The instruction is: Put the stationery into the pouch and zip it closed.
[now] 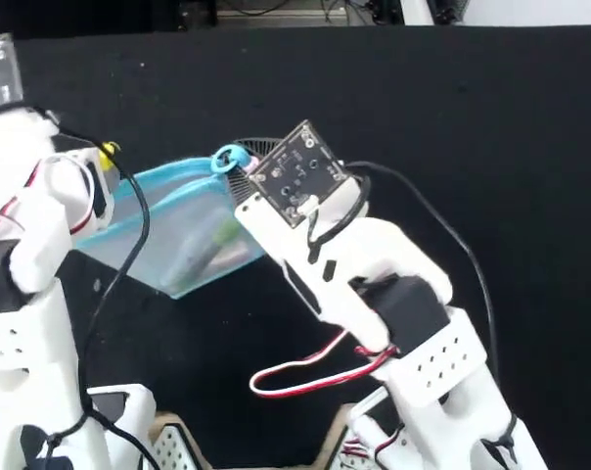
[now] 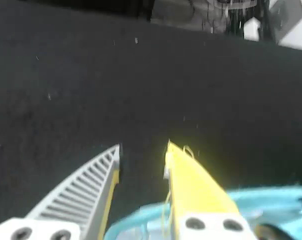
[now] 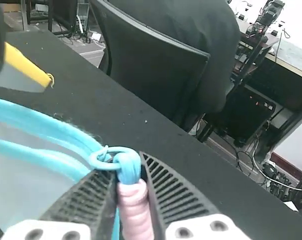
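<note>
In the upper left of the high view, the pouch (image 1: 173, 230) is seen stretched between the two arms, with the stationery (image 1: 203, 250) already lodged inside it, so the filling is judged done. The zip pull (image 3: 127, 192) at the pouch's right end is clamped tight by the right gripper (image 3: 127, 167), while the left gripper (image 2: 143, 147) is held at the opposite end, a narrow gap kept between its jaws and the blue trim (image 2: 271, 197) lying at their base. That trim is seen parting in two bands from the pull, so the mouth is judged open and the zipping is left to be done.

Pouch (image 1: 183, 240) — clear glossy plastic, table (image 1: 472, 117) — matt black cloth
</note>
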